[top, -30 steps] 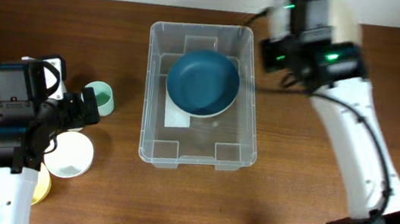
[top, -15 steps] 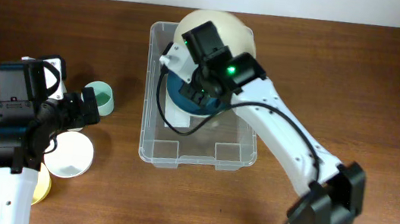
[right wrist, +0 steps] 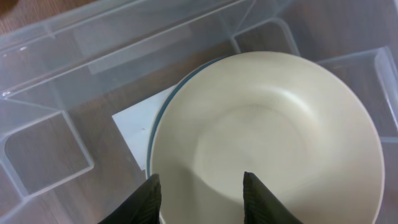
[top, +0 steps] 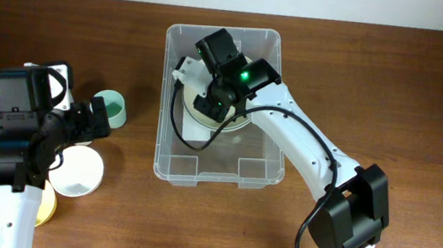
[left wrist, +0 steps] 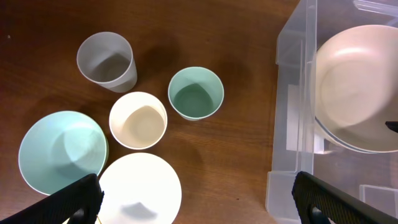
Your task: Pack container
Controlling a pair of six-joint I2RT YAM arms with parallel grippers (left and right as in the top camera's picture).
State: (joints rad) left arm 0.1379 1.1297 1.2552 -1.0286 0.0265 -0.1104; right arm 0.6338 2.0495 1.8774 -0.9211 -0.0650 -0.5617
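The container, a large clear tub, stands mid-table. It also shows in the right wrist view and the left wrist view. A cream bowl sits nested in a blue bowl over the white label. My right gripper is open just above the cream bowl's near side; overhead it is inside the tub. My left gripper is open and empty above the table left of the tub.
Left of the tub stand a grey cup, a green cup, a cream cup, a pale blue bowl and a white bowl. The front half of the tub holds nothing.
My right arm swung in from the back right with the cream bowl and lowered it onto the blue bowl in the tub. The left arm has not moved.
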